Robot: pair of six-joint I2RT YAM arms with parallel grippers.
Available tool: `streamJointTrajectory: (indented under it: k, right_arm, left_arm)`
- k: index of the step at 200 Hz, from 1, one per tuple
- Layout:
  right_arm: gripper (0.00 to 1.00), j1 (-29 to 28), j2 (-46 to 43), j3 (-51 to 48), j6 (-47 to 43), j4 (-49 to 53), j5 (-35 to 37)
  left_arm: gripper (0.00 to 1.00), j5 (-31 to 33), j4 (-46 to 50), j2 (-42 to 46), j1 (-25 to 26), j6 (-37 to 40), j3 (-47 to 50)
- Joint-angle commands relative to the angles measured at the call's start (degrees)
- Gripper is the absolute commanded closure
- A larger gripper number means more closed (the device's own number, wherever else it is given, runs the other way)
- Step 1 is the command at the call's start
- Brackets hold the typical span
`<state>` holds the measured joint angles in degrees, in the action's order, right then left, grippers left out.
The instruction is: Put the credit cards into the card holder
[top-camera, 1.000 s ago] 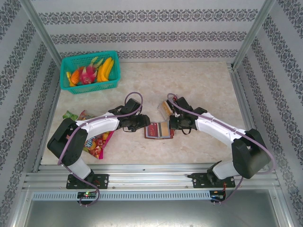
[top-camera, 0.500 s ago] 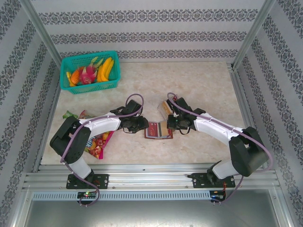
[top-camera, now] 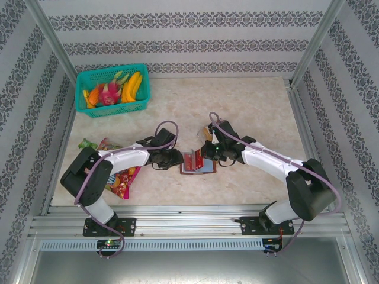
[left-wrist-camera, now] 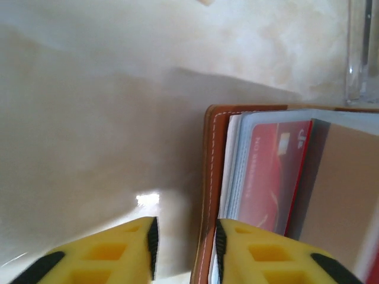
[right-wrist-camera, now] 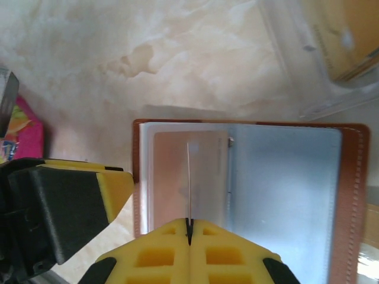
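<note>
The brown leather card holder (top-camera: pixel 199 168) lies open on the table between both arms. Its grey-clear sleeves (right-wrist-camera: pixel 284 189) face up, and one on the left holds a tan card (right-wrist-camera: pixel 169 177). My right gripper (right-wrist-camera: pixel 189 228) is shut on a thin credit card (right-wrist-camera: pixel 189 177) seen edge-on, standing over that left sleeve. My left gripper (left-wrist-camera: pixel 185 248) is open, its jaws straddling the holder's stitched cover edge (left-wrist-camera: pixel 208 177); the edge lies against the right finger (left-wrist-camera: pixel 266 251). A red card (left-wrist-camera: pixel 269 171) sits in a sleeve, with a tan face (left-wrist-camera: pixel 346 195) beside it.
A teal basket of toy fruit (top-camera: pixel 112 89) stands at the back left. A colourful snack packet (top-camera: pixel 121 177) lies under the left arm. A clear slotted stand with tan cards (right-wrist-camera: pixel 331 47) sits just behind the holder. Metal frame posts and rails bound the table.
My right gripper has shifted left over the holder with its thin card. The holder's tan right page has tipped up and looks narrower. My left gripper edged closer to the holder's left edge.
</note>
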<state>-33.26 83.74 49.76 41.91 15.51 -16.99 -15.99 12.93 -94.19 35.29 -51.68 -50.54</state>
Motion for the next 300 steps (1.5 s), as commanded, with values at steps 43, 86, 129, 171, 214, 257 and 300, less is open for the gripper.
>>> streamJointTrajectory:
  k: [43,86,129,171,214,257,300]
  right_arm:
    - [0.97,-1.2,3.8,2.0,1.4,-2.4,-2.7]
    - [0.97,3.7,-1.7,-2.4,-0.1,-2.9,-3.6]
    - [0.97,6.5,-1.7,-7.2,0.2,-9.0,-7.3]
    - [0.97,6.4,1.4,-8.9,0.8,-14.6,-9.2]
    - [0.97,6.0,4.4,-9.4,-0.2,-15.8,-8.4]
    - [0.97,5.6,7.8,-10.5,1.0,-20.2,-10.9]
    - [0.97,4.8,8.5,-8.8,-2.6,-17.3,-9.9]
  left_arm:
    - [0.46,6.3,0.5,7.0,0.7,-0.5,2.6]
    - [0.44,1.5,-2.3,3.5,0.9,1.3,0.6]
    - [0.44,-1.9,-4.3,-0.1,1.5,1.9,-1.2]
    - [0.46,-2.2,-4.4,-2.5,1.5,1.6,-2.1]
    - [0.53,-2.6,-4.2,-4.4,1.5,1.5,-2.6]
    - [0.64,-2.6,-3.7,-5.9,1.5,1.7,-3.1]
    - [0.74,-2.0,-2.5,-7.2,1.6,1.6,-3.6]
